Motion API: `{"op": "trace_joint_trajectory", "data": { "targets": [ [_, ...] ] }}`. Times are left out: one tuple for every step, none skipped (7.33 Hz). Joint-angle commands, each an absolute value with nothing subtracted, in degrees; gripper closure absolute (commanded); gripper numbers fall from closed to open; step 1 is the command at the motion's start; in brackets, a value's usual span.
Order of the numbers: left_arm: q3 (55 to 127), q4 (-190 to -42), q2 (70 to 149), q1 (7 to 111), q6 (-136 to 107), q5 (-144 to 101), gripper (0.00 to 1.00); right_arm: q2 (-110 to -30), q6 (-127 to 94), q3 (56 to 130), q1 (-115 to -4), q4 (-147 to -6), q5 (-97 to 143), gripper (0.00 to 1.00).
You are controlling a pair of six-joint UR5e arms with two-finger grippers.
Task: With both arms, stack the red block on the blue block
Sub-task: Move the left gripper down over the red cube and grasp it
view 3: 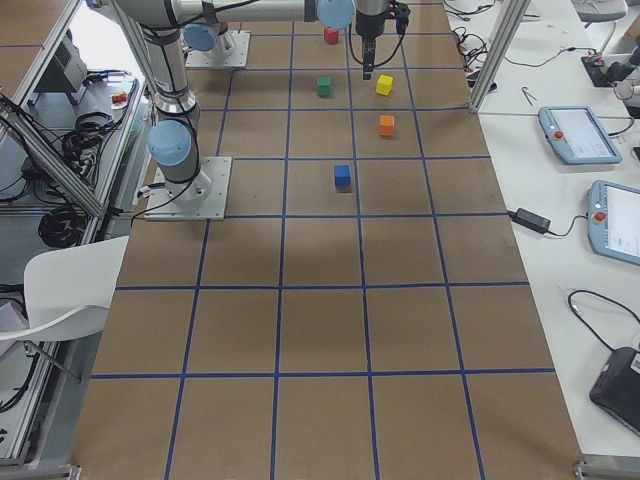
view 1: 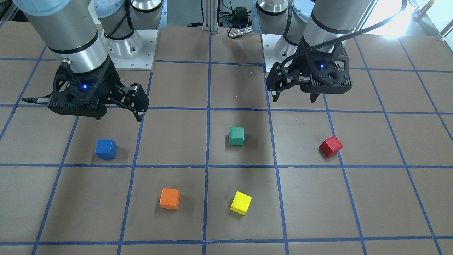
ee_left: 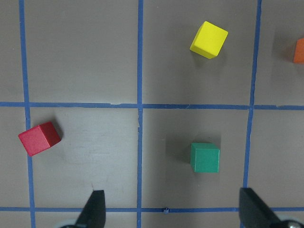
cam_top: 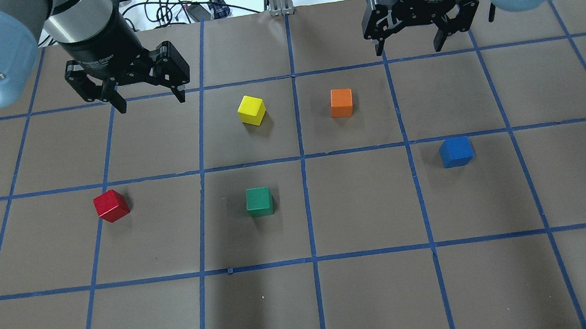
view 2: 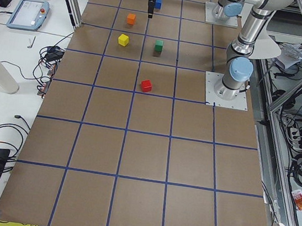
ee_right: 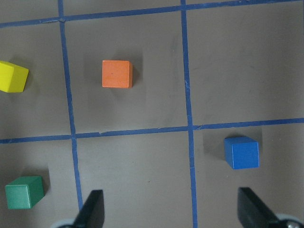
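You've got the left gripper and right gripper both wide open and empty above the table, so nothing's done yet. Overhead: red block sits at 7 o'clock from the left gripper, blue block at 5 o'clock from the right, well apart. The green block lies almost on the line between them; yellow block and orange block sit toward 12.

The green block stands between red block and blue block.
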State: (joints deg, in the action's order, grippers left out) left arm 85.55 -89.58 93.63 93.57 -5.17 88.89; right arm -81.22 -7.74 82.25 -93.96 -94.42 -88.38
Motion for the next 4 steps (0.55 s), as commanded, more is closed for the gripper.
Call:
{"op": "trace_joint_trajectory", "data": {
  "targets": [
    [85.9, -89.3, 94.3, 93.5, -5.1, 88.9, 0.00, -81.1, -7.6, 82.2, -94.0, -94.0, -88.2, 0.00],
    [86.0, -89.2, 94.3, 93.3, -4.9, 88.9, 0.00, -81.1, -7.6, 82.2, -94.0, -94.0, -88.3, 0.00],
    [86.4, -89.4, 94.3, 93.0, -4.7, 89.1, 0.00, -81.1, -7.6, 82.2, -94.0, -94.0, -88.3, 0.00],
    [88.0, -89.3, 93.8, 90.5, -4.2, 89.0, 0.00, -81.1, -7.6, 82.2, -94.0, -94.3, -88.3, 0.00]
  ]
}}
